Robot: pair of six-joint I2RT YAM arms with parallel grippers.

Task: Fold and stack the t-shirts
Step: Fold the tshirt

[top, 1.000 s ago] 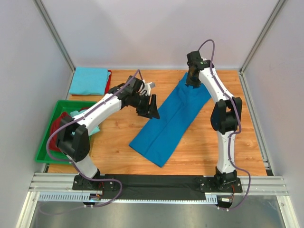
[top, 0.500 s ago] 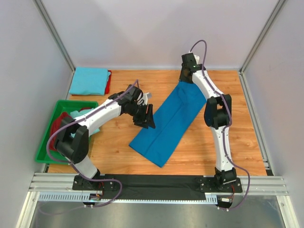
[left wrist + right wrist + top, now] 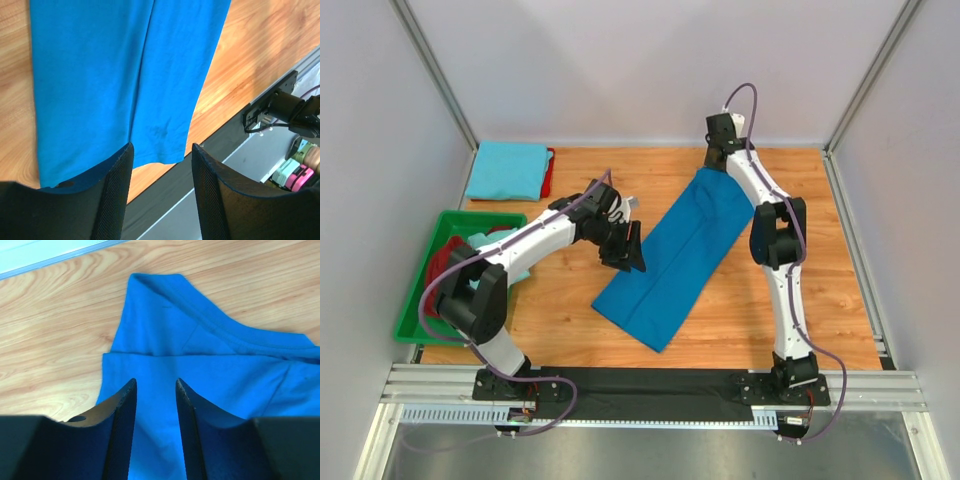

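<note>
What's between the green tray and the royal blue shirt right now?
In the top view, only bare table lies between the tray and the shirt, with the left arm reaching over it.

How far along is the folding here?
Done: a folded sky blue shirt on a red one, back left. In hand: the royal blue shirt, folded into a long strip, left gripper and right gripper open over it. Left: cross folds, stacking, the shirts in the green tray.

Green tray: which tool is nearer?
Left. The left tool is right of the green tray, by the royal blue shirt; the right tool is far across at its collar.
</note>
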